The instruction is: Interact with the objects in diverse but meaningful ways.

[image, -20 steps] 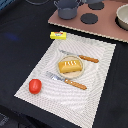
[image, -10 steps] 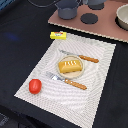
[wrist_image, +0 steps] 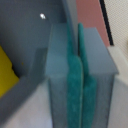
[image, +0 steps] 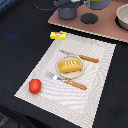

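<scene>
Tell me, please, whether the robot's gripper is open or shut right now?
Shut. In the wrist view the gripper has its two teal finger pads pressed together along a thin seam, with the grey pan's rim between them.

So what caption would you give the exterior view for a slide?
Toy place setting: bread loaf on a plate between fork and knife, tomato and butter block nearby.

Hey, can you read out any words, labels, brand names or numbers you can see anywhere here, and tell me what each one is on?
No readable text in either view.
The yellow butter block shows faint darker marks on its side, too small and blurred to read.
The golden bread loaf, red tomato and striped cloth placemat carry no lettering.
</scene>
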